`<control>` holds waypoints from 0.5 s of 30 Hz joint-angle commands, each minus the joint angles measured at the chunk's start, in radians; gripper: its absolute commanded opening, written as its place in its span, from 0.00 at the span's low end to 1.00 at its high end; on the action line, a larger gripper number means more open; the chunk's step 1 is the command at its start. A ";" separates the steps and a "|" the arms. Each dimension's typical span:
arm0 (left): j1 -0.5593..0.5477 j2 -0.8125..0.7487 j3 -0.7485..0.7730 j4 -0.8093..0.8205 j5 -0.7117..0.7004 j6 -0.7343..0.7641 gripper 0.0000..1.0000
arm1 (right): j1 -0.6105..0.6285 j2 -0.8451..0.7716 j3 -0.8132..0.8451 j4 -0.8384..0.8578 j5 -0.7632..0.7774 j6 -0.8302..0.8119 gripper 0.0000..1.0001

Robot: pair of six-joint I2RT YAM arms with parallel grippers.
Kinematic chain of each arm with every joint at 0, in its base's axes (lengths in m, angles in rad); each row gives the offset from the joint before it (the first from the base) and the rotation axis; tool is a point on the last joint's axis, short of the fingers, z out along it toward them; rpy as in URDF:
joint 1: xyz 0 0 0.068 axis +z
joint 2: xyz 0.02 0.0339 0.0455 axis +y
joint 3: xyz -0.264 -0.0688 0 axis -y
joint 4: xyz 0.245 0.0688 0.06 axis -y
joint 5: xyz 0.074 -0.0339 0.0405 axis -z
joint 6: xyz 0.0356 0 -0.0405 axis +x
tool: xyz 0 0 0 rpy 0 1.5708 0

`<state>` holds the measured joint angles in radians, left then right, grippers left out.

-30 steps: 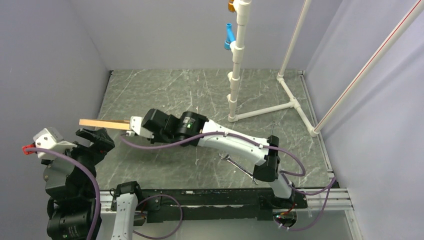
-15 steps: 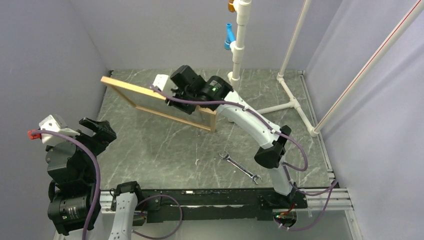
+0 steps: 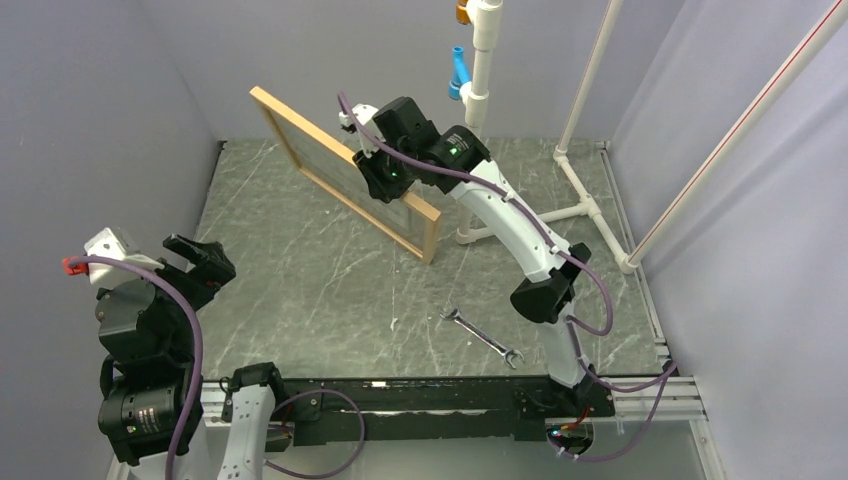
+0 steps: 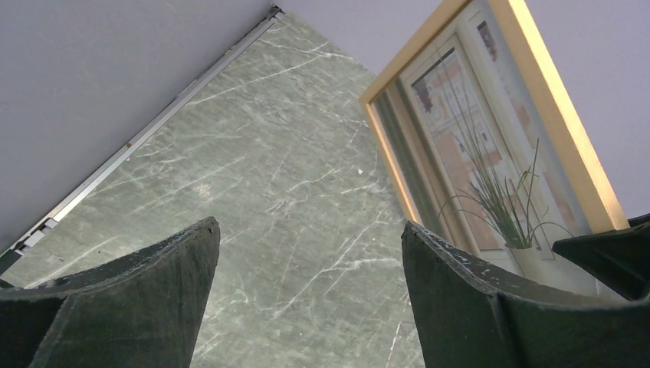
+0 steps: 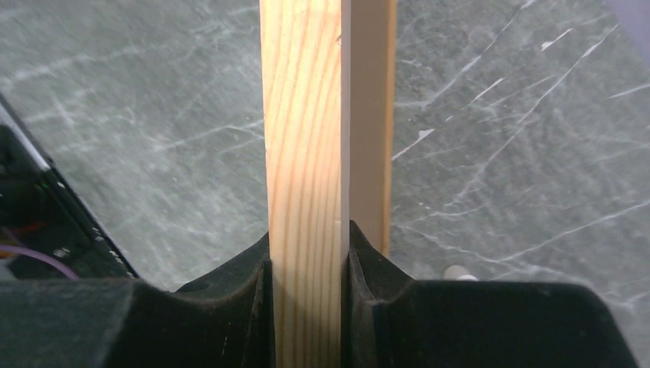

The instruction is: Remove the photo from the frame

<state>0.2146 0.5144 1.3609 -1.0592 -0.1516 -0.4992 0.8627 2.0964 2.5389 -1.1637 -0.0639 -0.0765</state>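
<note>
- Top external view: my right gripper (image 3: pixel 372 166) is clenched on the frame (image 3: pixel 433 238), holding it on edge and tilted over the far half of the table (image 3: pixel 300 290).
- In the right wrist view, both fingers (image 5: pixel 230 295) press against the light wood strip.
- The photo (image 4: pixel 490 176) sits inside the frame, its plant facing my left wrist camera.
- My left gripper (image 3: pixel 195 262) hovers at the near left, spread wide and gripping nothing, well apart from the frame.
- A wrench (image 3: pixel 482 338) lies on the table, near right.
</note>
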 commanded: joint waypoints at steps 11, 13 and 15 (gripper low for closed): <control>-0.001 -0.020 -0.002 0.023 0.027 -0.021 0.90 | -0.010 -0.018 0.058 0.262 -0.195 0.435 0.00; -0.001 -0.020 0.002 0.020 0.026 -0.022 0.90 | -0.016 -0.016 0.070 0.286 -0.204 0.471 0.00; -0.001 -0.022 0.004 0.016 0.029 -0.024 0.90 | -0.020 -0.020 0.068 0.313 -0.211 0.496 0.00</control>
<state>0.2146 0.5026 1.3548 -1.0599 -0.1375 -0.5137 0.8349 2.1063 2.5469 -1.0828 -0.1596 0.2703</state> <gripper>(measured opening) 0.900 0.294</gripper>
